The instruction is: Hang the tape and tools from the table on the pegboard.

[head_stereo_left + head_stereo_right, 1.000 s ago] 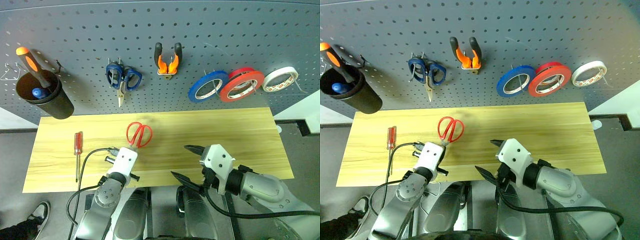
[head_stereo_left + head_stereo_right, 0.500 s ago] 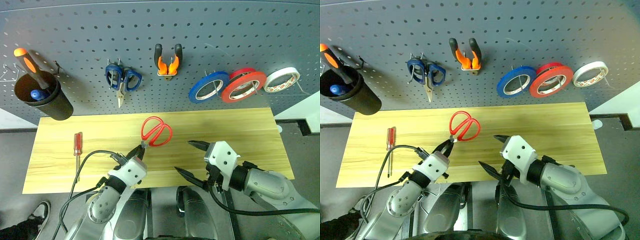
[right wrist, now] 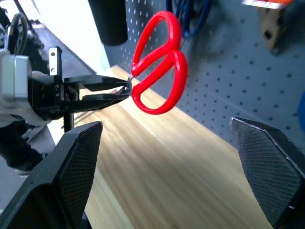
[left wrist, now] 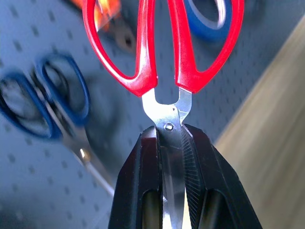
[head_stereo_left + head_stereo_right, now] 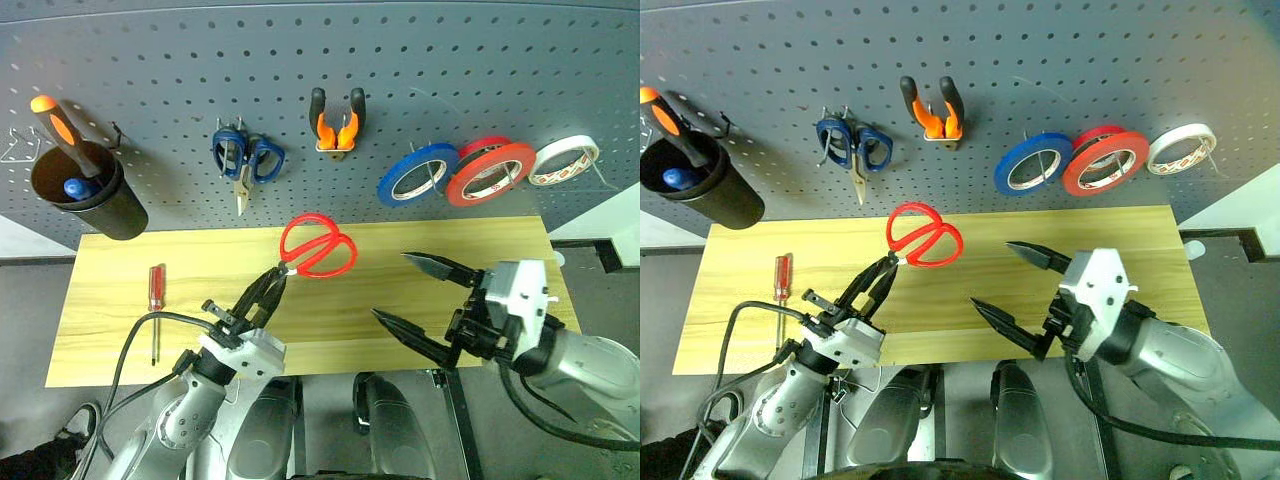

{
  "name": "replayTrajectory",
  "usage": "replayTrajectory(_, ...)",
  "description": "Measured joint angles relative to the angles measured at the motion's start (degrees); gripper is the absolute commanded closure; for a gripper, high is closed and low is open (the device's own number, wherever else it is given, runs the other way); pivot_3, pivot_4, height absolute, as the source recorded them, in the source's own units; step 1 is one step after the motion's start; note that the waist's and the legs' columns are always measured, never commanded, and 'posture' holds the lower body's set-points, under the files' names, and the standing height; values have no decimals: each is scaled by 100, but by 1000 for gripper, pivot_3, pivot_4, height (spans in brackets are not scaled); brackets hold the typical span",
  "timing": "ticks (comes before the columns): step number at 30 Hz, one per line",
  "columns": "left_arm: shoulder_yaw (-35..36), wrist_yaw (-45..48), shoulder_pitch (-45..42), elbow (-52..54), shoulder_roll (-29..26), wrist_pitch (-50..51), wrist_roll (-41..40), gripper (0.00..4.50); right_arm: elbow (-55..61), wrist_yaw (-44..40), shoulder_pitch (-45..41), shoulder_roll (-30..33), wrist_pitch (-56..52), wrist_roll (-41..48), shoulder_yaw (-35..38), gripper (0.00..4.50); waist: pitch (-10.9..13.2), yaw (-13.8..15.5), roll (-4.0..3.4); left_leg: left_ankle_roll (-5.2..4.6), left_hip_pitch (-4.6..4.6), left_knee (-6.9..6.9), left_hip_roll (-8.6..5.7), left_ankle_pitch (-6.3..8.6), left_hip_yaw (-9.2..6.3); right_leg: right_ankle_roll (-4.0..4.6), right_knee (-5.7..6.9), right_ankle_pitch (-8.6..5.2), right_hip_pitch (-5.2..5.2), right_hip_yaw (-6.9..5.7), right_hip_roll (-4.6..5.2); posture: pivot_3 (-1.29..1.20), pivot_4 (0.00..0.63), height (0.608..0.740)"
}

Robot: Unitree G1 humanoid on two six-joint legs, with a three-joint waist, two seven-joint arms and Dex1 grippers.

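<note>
Red-handled scissors [image 5: 318, 246] are held up off the counter [image 5: 500, 250], red loops uppermost in front of the lower edge of the pegboard [image 5: 450, 70]. Left tool [image 5: 271, 287] is clamped shut on the steel blades just below the pivot. Right tool [image 5: 418, 292] sits to the right of the scissors, well apart from them, fingers spread wide with nothing between. Left of the scissors, the small red-handled screwdriver [image 5: 155, 290] lies on the counter. On the pegboard above the scissors: orange-and-black pliers [image 5: 336, 122]; to their left, blue-handled scissors [image 5: 245, 158] and a black cup [image 5: 95, 200] holding a bigger screwdriver; to their right, blue tape [image 5: 415, 172], red tape [image 5: 487, 172], white tape [image 5: 562, 160].

Left wrist view: both black fingers [image 4: 143, 191] press flat on the blades at the pivot screw; red handles above.

Right wrist view: own fingers [image 3: 71, 176] far apart, empty; beyond them the scissors' loops [image 3: 159, 67] stand above the counter planks.
</note>
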State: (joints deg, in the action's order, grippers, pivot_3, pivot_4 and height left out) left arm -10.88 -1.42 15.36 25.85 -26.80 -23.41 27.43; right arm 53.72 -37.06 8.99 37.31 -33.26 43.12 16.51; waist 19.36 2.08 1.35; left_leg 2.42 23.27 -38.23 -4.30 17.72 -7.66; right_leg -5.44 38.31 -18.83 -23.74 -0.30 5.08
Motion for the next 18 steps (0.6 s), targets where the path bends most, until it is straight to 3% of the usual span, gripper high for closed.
replayTrajectory(10,420,-90,-290,19,247,-694,70,4255,-241,-126,-22,223,216,-44,17,0,-51,12,6,2,-7,-14,0,-2,1,1,20,1,5,0,-1,49,278,725)
replayTrajectory(18,1263,-192,-216,230,506,-552,278,4255,-806,-425,-309,325,493,-372,-215,0,-94,32,-2,3,-41,-14,-1,-2,6,1,25,1,34,0,-3,83,264,725)
